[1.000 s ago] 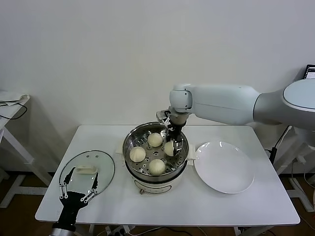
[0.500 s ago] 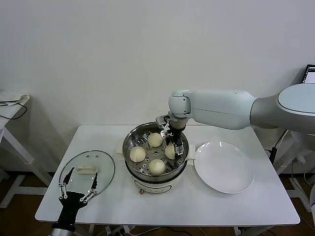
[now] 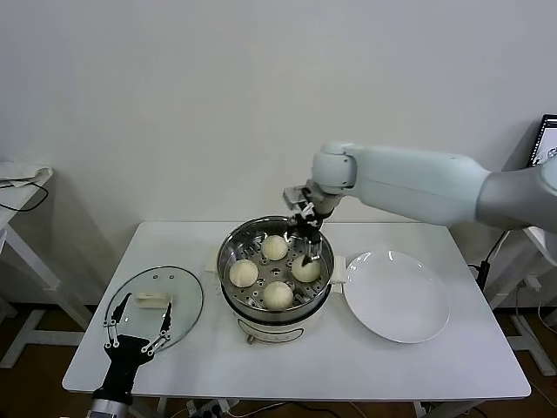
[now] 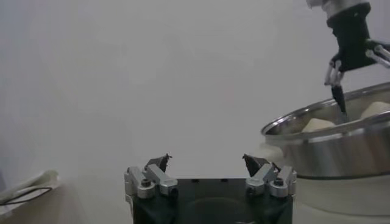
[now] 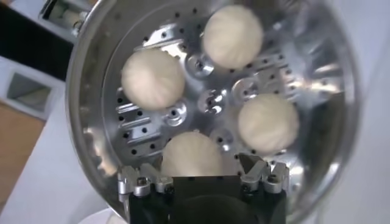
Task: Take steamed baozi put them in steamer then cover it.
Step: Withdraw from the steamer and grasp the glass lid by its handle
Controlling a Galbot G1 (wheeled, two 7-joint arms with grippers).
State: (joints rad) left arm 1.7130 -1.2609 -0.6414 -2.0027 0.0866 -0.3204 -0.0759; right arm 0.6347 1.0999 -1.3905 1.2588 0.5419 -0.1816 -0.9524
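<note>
Steamer: you see the steamer [image 3: 275, 280] at the middle of the white table [image 3: 452, 366], its steel rim uncovered.
Baozi: you have all four steamed baozi [image 5: 152, 74] lying on the perforated tray [image 5: 210, 102] inside, spread around its centre and apart from one another.
Right gripper: your right gripper [image 3: 306, 246] hangs over the steamer's right half, just above one bun, with its fingers spread wide and nothing between them.
Left gripper: your left gripper [image 3: 137, 339] waits at the table's front left edge, fingers wide apart and empty, at the near rim of the lid.
Lid: you find the glass lid [image 3: 180, 301] flat on the table, left of the steamer.
Plate: the white plate [image 3: 396, 296] sits right of the steamer.
</note>
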